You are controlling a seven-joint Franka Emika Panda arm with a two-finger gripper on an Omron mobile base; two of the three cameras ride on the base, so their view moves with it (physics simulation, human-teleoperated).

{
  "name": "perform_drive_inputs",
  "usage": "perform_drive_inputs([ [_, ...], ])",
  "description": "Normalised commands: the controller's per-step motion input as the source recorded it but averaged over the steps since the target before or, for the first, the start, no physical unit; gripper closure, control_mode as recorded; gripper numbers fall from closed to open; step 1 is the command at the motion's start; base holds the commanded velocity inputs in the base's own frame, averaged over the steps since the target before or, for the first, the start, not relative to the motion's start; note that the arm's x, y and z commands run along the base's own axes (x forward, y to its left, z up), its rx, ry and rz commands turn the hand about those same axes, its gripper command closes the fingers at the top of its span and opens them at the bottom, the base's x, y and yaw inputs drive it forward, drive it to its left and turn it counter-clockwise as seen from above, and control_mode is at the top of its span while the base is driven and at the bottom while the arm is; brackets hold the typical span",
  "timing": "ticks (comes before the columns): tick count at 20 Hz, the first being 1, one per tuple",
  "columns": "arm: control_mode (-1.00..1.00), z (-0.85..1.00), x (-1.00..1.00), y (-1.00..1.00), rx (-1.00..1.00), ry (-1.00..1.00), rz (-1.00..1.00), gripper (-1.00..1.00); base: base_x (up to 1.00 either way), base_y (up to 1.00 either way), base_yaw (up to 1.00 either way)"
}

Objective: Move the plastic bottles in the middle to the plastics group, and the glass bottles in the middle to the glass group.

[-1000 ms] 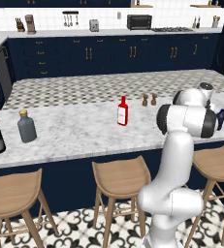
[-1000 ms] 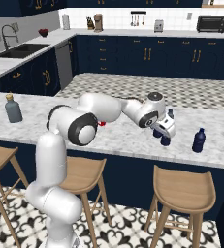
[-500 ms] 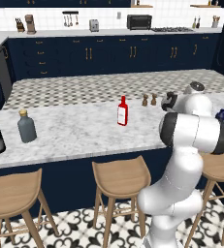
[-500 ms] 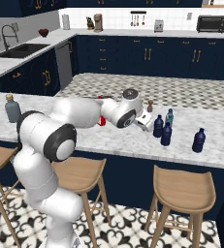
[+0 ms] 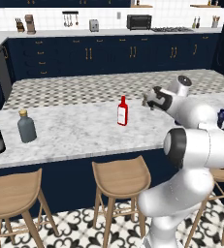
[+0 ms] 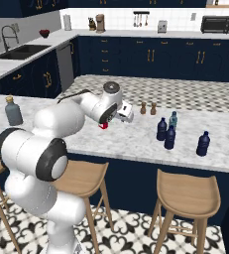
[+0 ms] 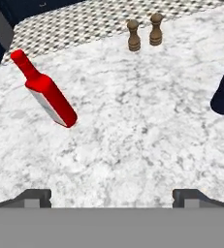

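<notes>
— So what has changed over the last second?

— The gripper (image 6: 127, 113) has swung left, away from the plastics group (image 6: 170, 130), jaws wide and empty. The navy bottles appear sorted.

— And what's left?

— The red bottle (image 5: 122, 111), mid-counter, about midway between the front and back edges. It stands upright, long axis vertical, cap up; the glass group (image 5: 26, 127) waits far left.

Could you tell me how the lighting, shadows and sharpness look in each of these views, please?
Left base view: flat, even light; the red bottle stands sharp on the marble counter, with little shadow. Right base view: equally even, no glare; the navy bottles look crisp. Hand view: the red bottle appears tilted because the camera looks down at it near the frame's edge; soft shading, no blur.
</notes>
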Motion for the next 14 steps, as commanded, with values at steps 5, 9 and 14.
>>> perform_drive_inputs([
  [5, -1.0, 0.0, 0.34, 0.98, -0.09, 0.0, 0.45, -1.0, 0.0, 0.0, 0.0],
  [9, -1.0, 0.0, 0.44, 0.82, -0.17, 0.02, 0.37, -1.0, 0.0, 0.0, 0.0],
  [14, -1.0, 0.0, 0.33, 0.29, -0.19, 0.01, 0.12, -1.0, 0.0, 0.0, 0.0],
])
